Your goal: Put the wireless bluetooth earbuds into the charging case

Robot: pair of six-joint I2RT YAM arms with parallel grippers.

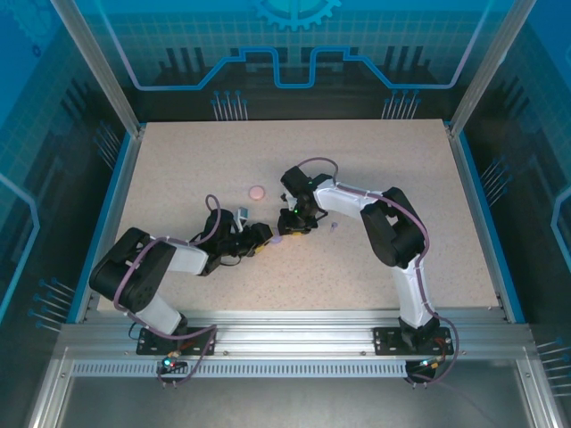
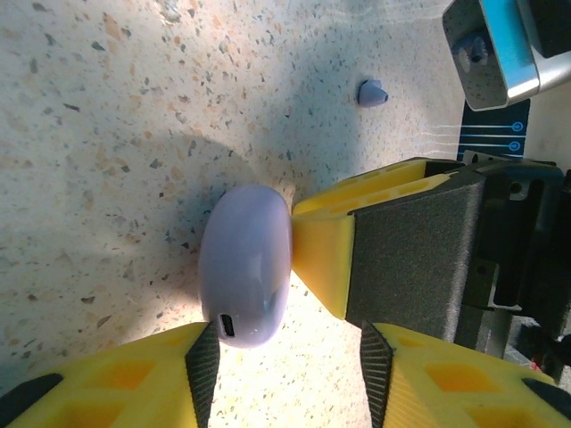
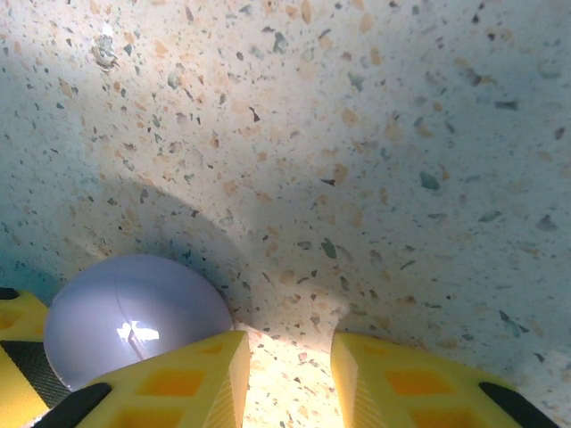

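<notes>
Left pincer (image 2: 287, 337) released, jaws parted, lavender case (image 2: 245, 267) against one finger. Right pincer (image 3: 290, 349) released too, empty, one finger touching case. Case looks shut; lavender earbud (image 2: 371, 93) loose on counter (image 2: 107, 134) beyond case. Nothing inserted yet; opening, loading left.

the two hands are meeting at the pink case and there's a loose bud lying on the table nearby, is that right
No. They meet at the lavender case, not a pink one, as the left wrist view shows. The pink case lies apart, farther back. The loose bud nearby is right.
</notes>
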